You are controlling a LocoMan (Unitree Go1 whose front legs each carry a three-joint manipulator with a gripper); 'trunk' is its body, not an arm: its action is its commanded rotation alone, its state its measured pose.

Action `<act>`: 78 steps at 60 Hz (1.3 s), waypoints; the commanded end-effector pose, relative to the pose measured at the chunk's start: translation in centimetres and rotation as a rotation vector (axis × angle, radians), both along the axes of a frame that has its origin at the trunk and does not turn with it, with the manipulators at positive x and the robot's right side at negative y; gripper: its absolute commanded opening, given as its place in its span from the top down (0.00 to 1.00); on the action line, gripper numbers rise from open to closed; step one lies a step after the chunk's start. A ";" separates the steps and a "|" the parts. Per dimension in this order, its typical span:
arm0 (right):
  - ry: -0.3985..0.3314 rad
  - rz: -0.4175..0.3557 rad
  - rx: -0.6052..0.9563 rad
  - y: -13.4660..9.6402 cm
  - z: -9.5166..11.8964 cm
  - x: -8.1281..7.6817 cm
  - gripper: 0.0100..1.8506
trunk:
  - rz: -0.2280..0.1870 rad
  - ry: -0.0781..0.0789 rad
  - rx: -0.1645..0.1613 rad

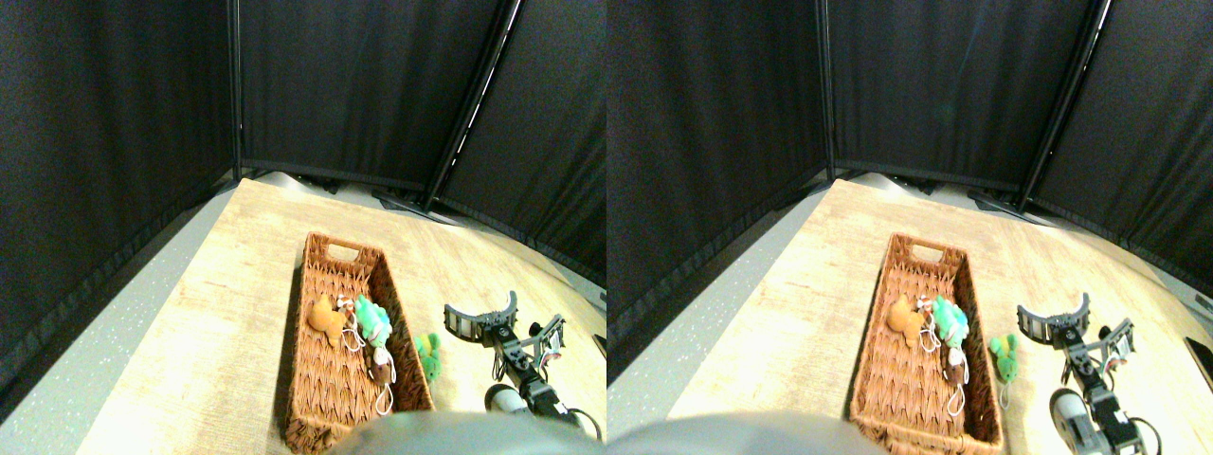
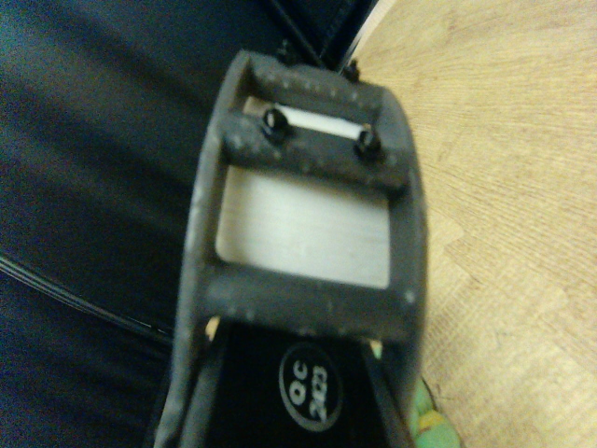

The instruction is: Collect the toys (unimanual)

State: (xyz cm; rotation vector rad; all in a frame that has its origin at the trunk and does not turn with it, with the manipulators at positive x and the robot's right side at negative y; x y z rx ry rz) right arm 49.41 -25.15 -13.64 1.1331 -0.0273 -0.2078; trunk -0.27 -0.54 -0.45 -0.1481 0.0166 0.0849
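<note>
Currently, through the stereo pair view, I see the long brown wicker basket lying lengthwise on the pale wood-grain bench, with three small plush toys already inside: an orange one, a blue-green one and a brown one, their white string loops trailing over the weave. One small green plush toy is not yet collected; it lies on the bench just beside the basket's right wall. My right gripper sits to the right of it, apart from it, with its dark fingers spread wide and nothing between them. I judge that spread suits closing around the green toy next.

From the wrist view, the blurred dark jaw frame fills the middle, black curtain on one side, bench on the other. A sliver of the green toy shows at the frame's edge, so the approach looks roughly lined up.
</note>
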 end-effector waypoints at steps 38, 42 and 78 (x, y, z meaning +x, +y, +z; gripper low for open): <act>0.100 -0.014 0.236 2.0 -6.2 -0.8 0.50 | 0.032 0.025 -0.060; 0.114 -0.020 0.255 1.9 -6.8 -0.9 0.52 | 0.033 0.026 -0.061; 0.281 -0.058 0.301 2.4 -10.9 -0.7 0.53 | 0.053 0.030 -0.087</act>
